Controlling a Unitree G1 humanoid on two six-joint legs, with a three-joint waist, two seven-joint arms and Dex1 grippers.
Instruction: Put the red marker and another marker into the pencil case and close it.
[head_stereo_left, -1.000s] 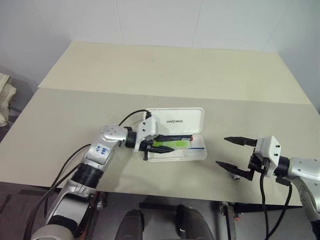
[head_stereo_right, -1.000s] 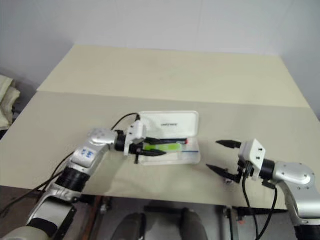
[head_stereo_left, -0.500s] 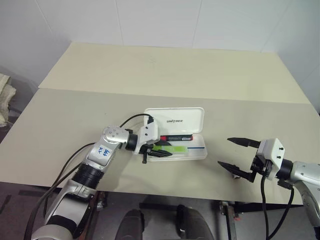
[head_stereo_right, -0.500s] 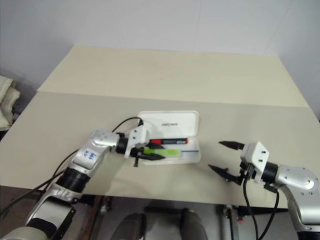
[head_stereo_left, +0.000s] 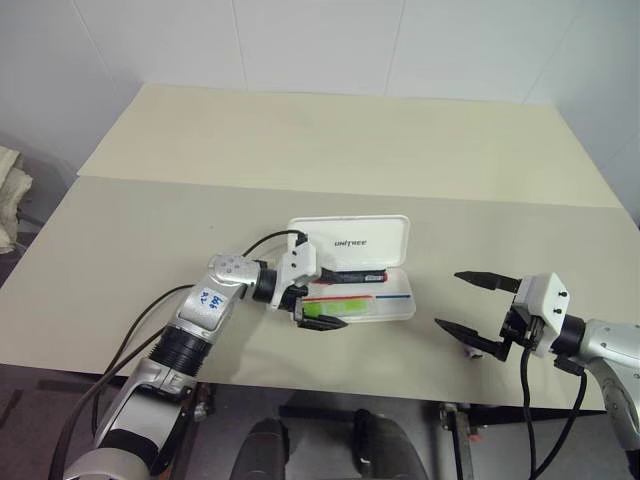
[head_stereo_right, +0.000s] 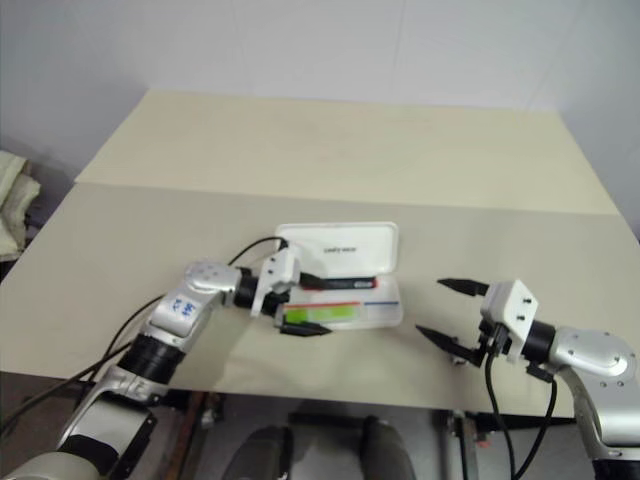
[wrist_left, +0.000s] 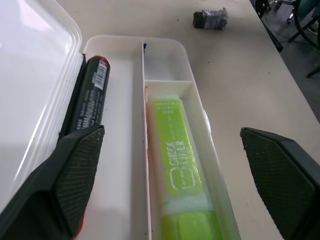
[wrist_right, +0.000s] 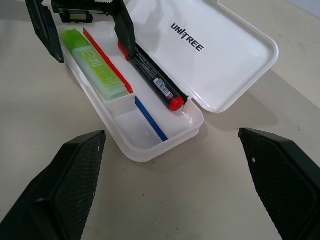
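The green marker (wrist_left: 177, 165) lies in the open pencil case (wrist_right: 240, 60), beside the red marker (wrist_right: 152, 80), on the bench (head_stereo_left: 300, 150). The left tool (head_stereo_left: 325, 300) is spread wide around the green marker, not touching it. The right tool (head_stereo_left: 470, 305) is open too, well apart from the case.

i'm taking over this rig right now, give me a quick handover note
Left gripper: open, empty, its fingers on either side of the end of the case tray.
Right gripper: open, empty, above the table to the right of the case.
Pencil case: lid open, lying flat on the table.
Red marker: in the tray compartment beside the lid hinge.
Green marker: in the other long compartment, lying flat.
Small dark grey object: on the table past the case, untouched.
Done: both markers are in.
Left: pull the left gripper clear, swing the lid over and press it shut.
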